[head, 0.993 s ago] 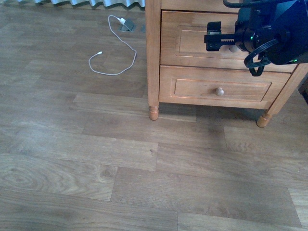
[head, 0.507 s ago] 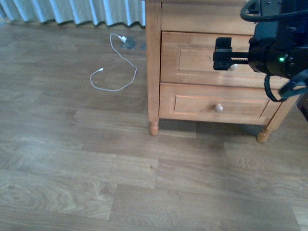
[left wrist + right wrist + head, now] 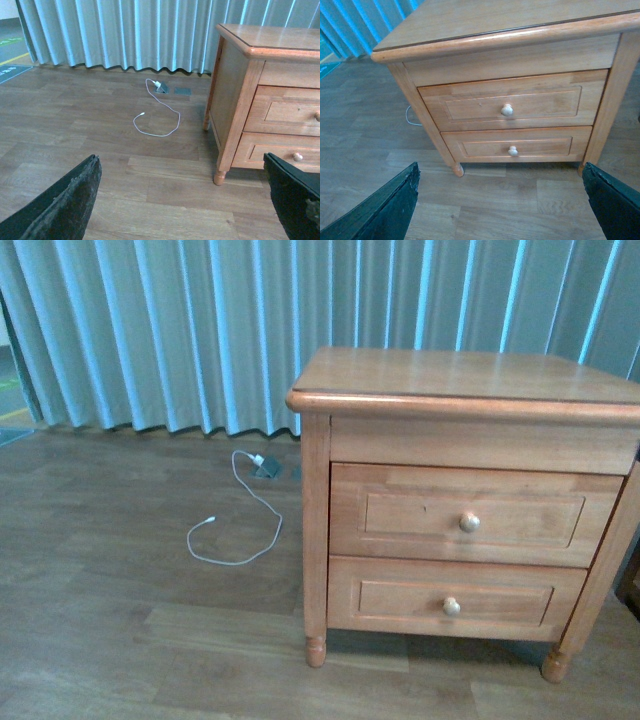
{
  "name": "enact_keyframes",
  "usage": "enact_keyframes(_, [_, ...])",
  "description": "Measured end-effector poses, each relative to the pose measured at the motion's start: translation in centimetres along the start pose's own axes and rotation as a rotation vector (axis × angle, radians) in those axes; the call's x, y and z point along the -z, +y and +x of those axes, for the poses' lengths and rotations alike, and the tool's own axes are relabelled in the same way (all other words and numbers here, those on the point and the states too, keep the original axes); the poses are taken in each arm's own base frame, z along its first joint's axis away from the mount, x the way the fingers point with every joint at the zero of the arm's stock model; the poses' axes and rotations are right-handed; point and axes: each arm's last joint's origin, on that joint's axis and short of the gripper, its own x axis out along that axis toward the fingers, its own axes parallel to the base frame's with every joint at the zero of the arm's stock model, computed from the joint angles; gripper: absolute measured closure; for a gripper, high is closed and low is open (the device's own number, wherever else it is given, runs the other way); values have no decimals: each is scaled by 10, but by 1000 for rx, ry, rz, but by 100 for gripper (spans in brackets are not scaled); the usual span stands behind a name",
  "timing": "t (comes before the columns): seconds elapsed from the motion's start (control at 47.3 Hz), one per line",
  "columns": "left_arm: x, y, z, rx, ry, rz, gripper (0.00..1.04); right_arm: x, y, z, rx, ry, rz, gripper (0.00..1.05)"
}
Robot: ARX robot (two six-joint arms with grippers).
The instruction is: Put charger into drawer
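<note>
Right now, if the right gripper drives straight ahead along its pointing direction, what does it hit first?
Probably the honey-coloured wooden nightstand, around its upper drawer and round knob. The open right gripper faces it with nothing between; depth is unclear.

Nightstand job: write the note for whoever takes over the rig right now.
Left gripper: jaws wide open, empty, out of the front view.
Right gripper: jaws wide open, empty, facing the nightstand.
Upper drawer: fully shut, knob untouched. Lower drawer also shut.
Charger: in view. On the floor there is only a thin white cable by the curtain, which is the one wanted.
Done: nothing visible.
Left: pick up the charger, open the upper drawer, put the charger in.
</note>
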Motion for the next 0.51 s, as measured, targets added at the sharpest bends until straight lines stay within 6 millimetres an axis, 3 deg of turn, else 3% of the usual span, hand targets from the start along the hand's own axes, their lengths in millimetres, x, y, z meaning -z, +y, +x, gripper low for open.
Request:
enact_keyframes(0.106, [0, 0, 0, 0, 0, 0, 6, 8, -6, -33, 4, -52, 25, 8])
enact_keyframes(0.275, [0, 0, 0, 1, 0, 0, 6, 5, -7, -38, 6, -85, 35, 9])
enact_keyframes(0.338, [0, 0, 0, 1, 0, 0, 6, 9, -9, -39, 48, -162, -29, 18])
enact_keyframes(0.38, [0, 0, 0, 1, 0, 0, 6, 15, -13, -43, 66, -217, -102, 30])
enact_keyframes(0.507, [0, 0, 0, 3, 0, 0, 6, 26, -19, -50, 77, -225, -160, 53])
